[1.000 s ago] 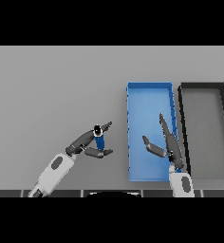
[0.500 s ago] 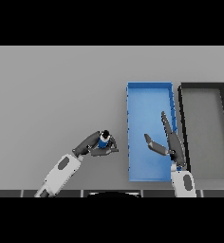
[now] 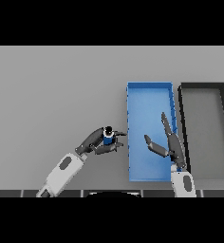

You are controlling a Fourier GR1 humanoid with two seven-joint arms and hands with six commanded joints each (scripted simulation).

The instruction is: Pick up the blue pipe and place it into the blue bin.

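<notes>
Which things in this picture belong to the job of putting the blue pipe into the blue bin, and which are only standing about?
Belong to the job:
- blue pipe, held in the fingers of the left hand, left of the bin
- blue bin

Only standing about:
- black bin, beside the blue bin
- right hand, open above the blue bin

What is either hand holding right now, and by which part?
The left hand holds the blue pipe, its fingers curled round the middle; the pipe's dark top shows above them. The right hand is open over the blue bin, holding nothing.
</notes>
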